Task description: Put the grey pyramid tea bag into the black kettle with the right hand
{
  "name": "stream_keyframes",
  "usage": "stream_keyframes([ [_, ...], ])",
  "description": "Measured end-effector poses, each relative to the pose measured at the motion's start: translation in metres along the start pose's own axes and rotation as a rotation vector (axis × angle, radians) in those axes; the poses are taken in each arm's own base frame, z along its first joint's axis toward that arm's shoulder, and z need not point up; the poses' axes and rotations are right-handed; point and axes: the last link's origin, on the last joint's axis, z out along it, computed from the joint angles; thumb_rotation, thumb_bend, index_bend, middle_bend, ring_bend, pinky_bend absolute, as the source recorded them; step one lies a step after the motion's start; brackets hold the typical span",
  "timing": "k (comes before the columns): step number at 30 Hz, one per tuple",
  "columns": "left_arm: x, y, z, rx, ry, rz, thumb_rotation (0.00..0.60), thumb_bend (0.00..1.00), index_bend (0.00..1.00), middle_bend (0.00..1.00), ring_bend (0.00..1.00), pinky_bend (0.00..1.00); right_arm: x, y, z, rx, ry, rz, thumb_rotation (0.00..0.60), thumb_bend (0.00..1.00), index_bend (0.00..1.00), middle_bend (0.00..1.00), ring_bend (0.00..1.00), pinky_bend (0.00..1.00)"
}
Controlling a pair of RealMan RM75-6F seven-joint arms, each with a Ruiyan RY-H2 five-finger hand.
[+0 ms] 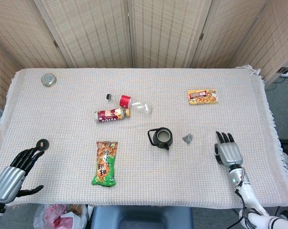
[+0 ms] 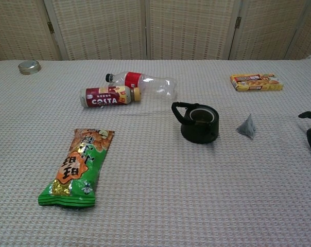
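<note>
My right hand sits over the near right part of the surface, fingers spread apart and pointing away from me, holding nothing. The chest view cuts it off at the frame edge; only dark fingertips show there. The tea bag is a small grey pyramid, soft-looking mesh, standing on the cloth between my right hand and the kettle, apart from both. The kettle is squat, round and black with a loop handle on its left side; its top is open and something pale shows inside, too small to make out.

The surface wears a woven, waffle-textured cloth in a pale tone, fringed at the edges. A crinkly green and orange snack bag lies flat near the front. Behind it, a clear plastic bottle with a red label lies on its side, touching a smaller bottle with a dark red wrap. A flat yellow packet rests far right, a round metal lid far left.

My left hand hangs at the near left edge, dark fingers spread, empty, its arm cut off by the frame.
</note>
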Motion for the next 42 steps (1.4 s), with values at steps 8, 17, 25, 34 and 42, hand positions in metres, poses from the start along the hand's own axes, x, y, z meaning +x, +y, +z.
stream_keyframes([
  [8,0.001,-0.001,-0.002,0.001,0.008,-0.004,0.6,0.15,0.0,0.0,0.0,0.11,-0.002,-0.002,0.002,0.001,-0.006,-0.001,0.6,0.35,0.62,0.06,0.0,0.0],
  [17,0.002,-0.001,-0.003,-0.001,0.016,0.0,0.6,0.15,0.0,0.0,0.0,0.11,0.022,-0.004,-0.008,0.012,0.086,0.011,0.6,0.35,0.62,0.06,0.0,0.0],
  [25,0.001,0.001,-0.002,0.001,0.014,0.007,0.6,0.15,0.0,0.0,0.0,0.11,0.064,-0.006,-0.022,0.028,0.207,0.033,0.6,0.35,0.62,0.06,0.0,0.0],
  [34,0.001,0.0,-0.001,0.004,0.011,0.005,0.6,0.15,0.0,0.0,0.0,0.11,0.117,-0.022,-0.026,0.074,0.314,0.032,0.6,0.35,0.63,0.06,0.0,0.0],
  [42,0.004,-0.003,-0.001,0.009,0.018,-0.004,0.6,0.15,0.0,0.0,0.0,0.11,0.155,-0.042,-0.021,0.109,0.381,0.029,0.6,0.35,0.62,0.06,0.0,0.0],
])
